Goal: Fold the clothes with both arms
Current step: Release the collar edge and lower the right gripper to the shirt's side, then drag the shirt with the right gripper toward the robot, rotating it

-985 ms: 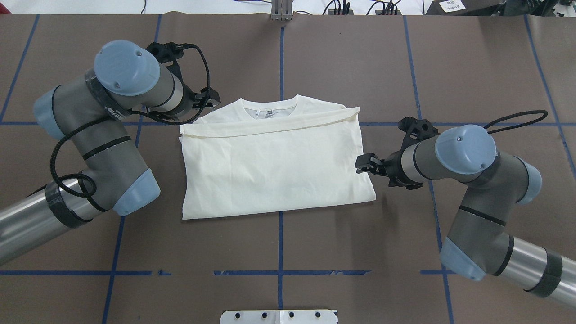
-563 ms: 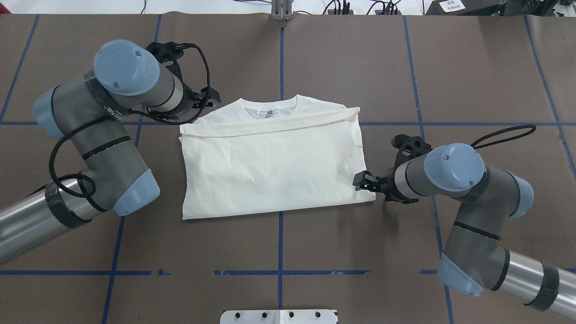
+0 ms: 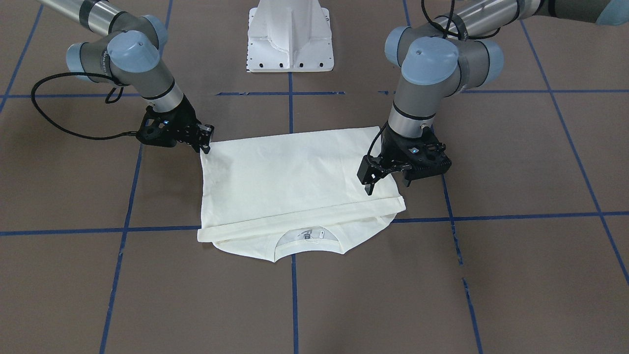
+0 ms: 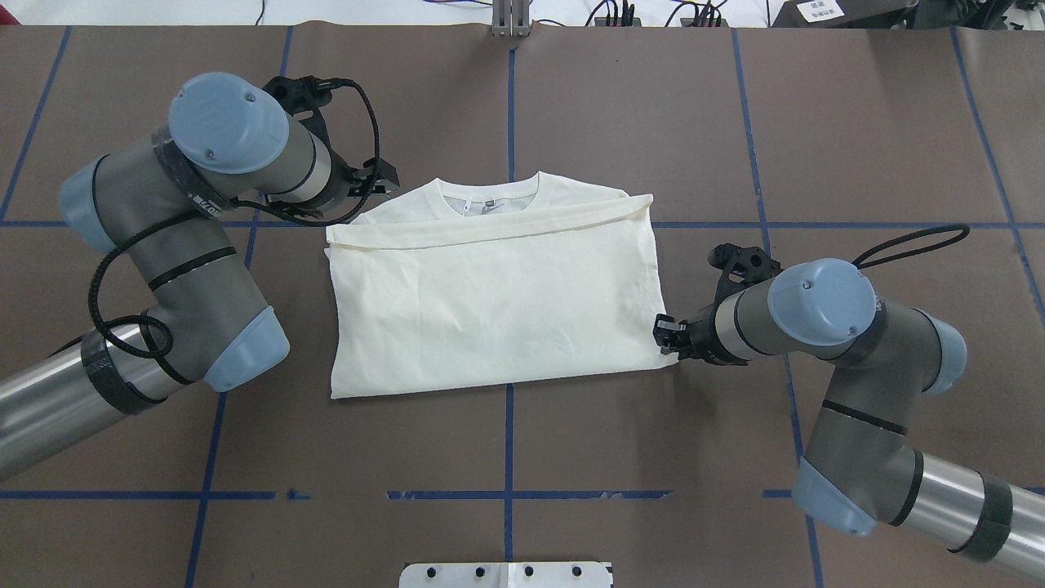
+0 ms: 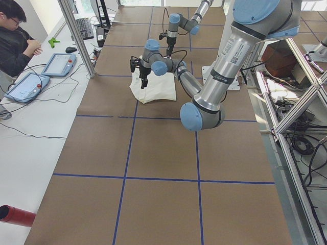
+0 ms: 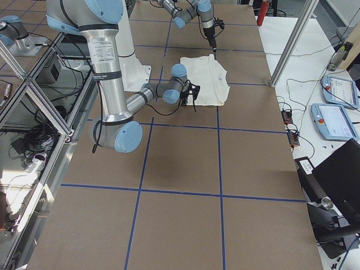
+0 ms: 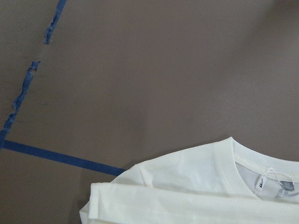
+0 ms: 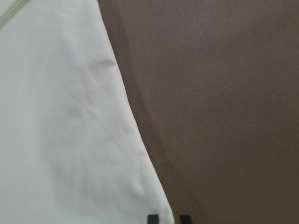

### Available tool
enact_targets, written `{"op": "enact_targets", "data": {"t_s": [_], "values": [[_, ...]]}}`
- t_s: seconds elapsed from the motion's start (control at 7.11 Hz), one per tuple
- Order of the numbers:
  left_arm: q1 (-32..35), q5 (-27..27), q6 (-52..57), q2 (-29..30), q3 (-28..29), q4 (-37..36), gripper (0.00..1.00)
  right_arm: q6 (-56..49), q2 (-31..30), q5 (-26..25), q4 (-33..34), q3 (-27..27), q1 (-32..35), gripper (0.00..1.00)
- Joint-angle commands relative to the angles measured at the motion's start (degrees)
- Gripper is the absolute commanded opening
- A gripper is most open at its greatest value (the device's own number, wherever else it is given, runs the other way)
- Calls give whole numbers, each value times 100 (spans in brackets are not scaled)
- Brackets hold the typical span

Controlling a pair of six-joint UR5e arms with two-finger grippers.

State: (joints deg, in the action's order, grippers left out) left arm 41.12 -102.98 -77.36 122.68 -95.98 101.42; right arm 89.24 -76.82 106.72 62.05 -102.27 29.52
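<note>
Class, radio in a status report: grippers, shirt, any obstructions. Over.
Left gripper open at shirt collar-end corner. Right gripper at near corner, grip unclear. No obstruction seen.

- A brown worktop (image 4: 571,122), squared off by blue tape lines (image 4: 509,457), fills the overhead view.
- In the left side view a person (image 5: 15,43) in a dark top sits at ten o'clock, at a white side table (image 5: 30,148).
- Two grey-blue teach pendants (image 5: 59,64) lie on that table before the person; a black keyboard (image 5: 84,28) lies at eleven o'clock, beside an aluminium post (image 5: 76,38).
- A red cylinder (image 5: 15,215) lies at seven o'clock.
- In the right side view a black laptop (image 6: 343,180) sits at four o'clock.
</note>
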Motion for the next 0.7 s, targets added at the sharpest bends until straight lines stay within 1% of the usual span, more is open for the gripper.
{"op": "enact_targets", "data": {"t_s": [0.0, 0.14, 0.42, 0.56], "values": [[1, 6, -15, 1, 0, 0, 100, -3, -104, 41, 0, -152, 88, 0], [-8, -3, -59, 1, 0, 0, 100, -3, -427, -37, -9, -414, -15, 0], [-34, -3, -164, 1, -17, 0, 100, 111, -1663, -55, -9, -1614, -821, 0], [-52, -3, -252, 1, -43, 9, 100, 425, -2218, -107, -18, -2082, -1391, 0]]}}
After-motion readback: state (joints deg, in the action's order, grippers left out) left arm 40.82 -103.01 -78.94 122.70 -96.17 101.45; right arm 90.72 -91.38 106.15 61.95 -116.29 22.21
